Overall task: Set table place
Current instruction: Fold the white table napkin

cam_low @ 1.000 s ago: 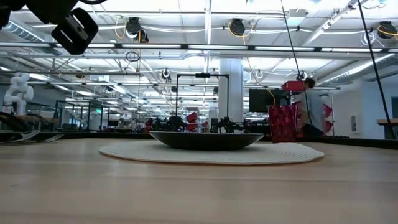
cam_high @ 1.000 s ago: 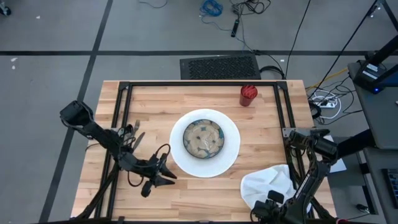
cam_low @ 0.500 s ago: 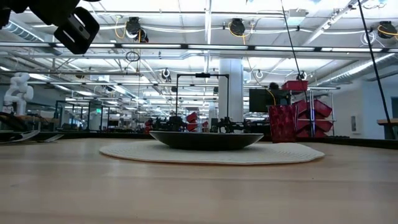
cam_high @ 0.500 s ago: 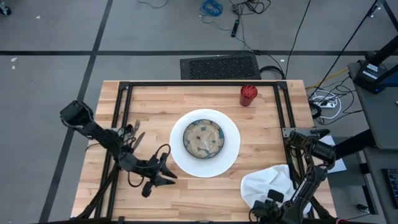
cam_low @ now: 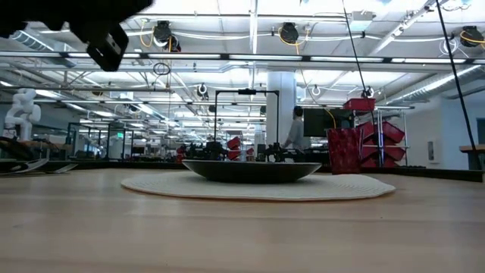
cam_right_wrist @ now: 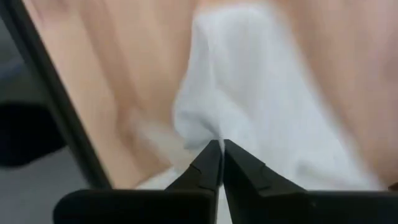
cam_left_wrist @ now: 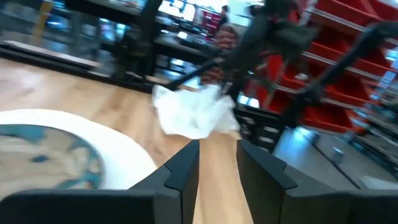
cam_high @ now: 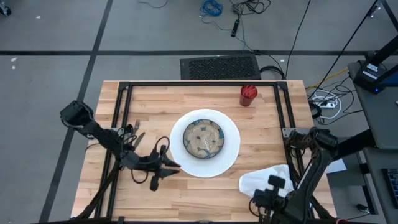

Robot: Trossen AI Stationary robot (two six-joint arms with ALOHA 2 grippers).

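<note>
Two tools are at work. The right tool (cam_right_wrist: 219, 149) has gone from wide to fully clenched within the last second, and its tips now pinch a fold of the white cloth napkin (cam_high: 266, 180) at the near right corner of the surface (cam_high: 155, 106). In the right wrist view the two fingertips (cam_right_wrist: 208, 158) meet with cloth bunched at and beyond them, so a grasp on the napkin is judged made, though how much fabric is caught cannot be told. The napkin's outline in the high view has drawn in a little toward the tool. This means the pick is done and the napkin is ready to be carried to its place beside the plate (cam_high: 233, 140).

Left tool (cam_high: 169, 169): part open, holding nothing, and shifted slightly toward the plate's near left rim; it hovers just beside it.

Outward: the plate lies at mid-surface with a patterned bowl (cam_high: 203, 138) on it, and a red cup (cam_high: 248, 95) stands at the far right. Cutlery (cam_high: 134, 132) lies at the left edge.

Surface orientation: long axis runs left to right across the high view, and its planks follow that axis.
</note>
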